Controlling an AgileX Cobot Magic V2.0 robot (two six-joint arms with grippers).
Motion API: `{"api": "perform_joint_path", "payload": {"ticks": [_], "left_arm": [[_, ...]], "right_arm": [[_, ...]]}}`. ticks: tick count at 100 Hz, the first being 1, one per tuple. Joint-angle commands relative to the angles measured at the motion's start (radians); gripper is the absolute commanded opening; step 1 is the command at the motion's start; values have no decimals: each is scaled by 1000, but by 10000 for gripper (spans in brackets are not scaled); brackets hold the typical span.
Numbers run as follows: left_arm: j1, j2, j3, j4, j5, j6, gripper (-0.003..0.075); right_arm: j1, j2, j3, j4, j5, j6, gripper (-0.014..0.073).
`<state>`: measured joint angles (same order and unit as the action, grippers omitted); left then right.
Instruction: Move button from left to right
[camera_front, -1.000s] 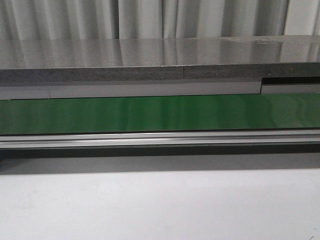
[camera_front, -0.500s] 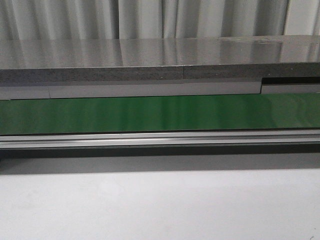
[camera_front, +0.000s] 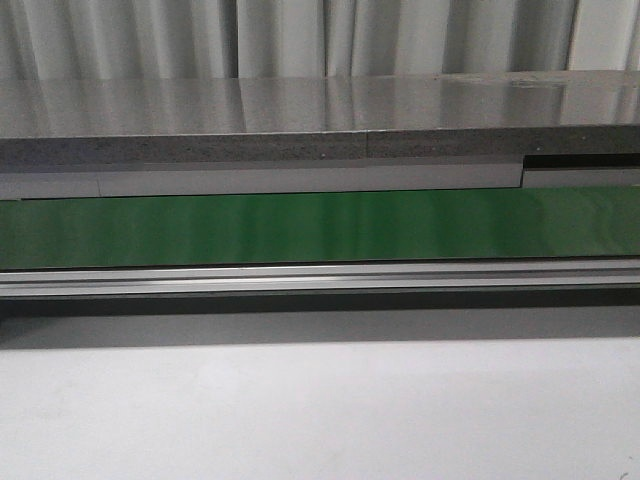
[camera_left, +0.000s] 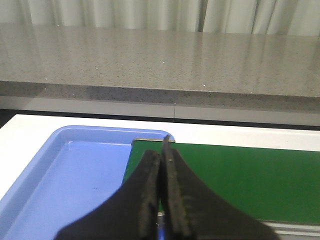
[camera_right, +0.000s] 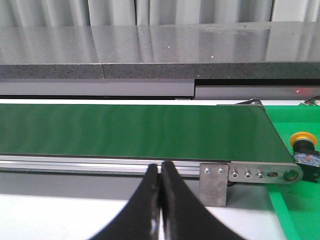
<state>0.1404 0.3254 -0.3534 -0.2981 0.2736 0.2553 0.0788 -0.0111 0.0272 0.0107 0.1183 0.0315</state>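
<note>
Looking at the front view, nothing's changed lately: belt (camera_front: 320, 228) bare. Your button (camera_right: 303, 139) already sits on the green pad past the belt's right end, so probably done. Both grippers, left (camera_left: 161, 200) and right (camera_right: 161, 205), pinched closed, empty.

No text, label, brand, number or sign can be read in any view.
</note>
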Motion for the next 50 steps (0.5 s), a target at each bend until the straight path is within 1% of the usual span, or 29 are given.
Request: {"api": "perform_joint_path", "payload": {"ticks": [1, 6, 13, 25, 39, 44, 50], "left_arm": [[-7, 7, -28, -12, -79, -2, -20], [-9, 7, -28, 10, -79, -5, -20], [-28, 7, -28, 98, -79, -46, -20], [-69, 7, -20, 280, -88, -230, -20], [-133, 3, 40, 401, -201, -348, -20], [-154, -2, 66, 440, -254, -369, -20], [-172, -13, 99, 448, -290, -374, -20]], "right_arm": [[-4, -21, -15, -11, -85, 0, -67], [-4, -21, -15, -11, -85, 0, -67], [-4, -21, -15, -11, -85, 0, -67], [-4, -21, -15, -11, -85, 0, -67], [-4, -21, -15, -11, -85, 0, -67], [-4, -21, -15, -11, -85, 0, -67], [-4, -21, -15, -11, -85, 0, -67]]}}
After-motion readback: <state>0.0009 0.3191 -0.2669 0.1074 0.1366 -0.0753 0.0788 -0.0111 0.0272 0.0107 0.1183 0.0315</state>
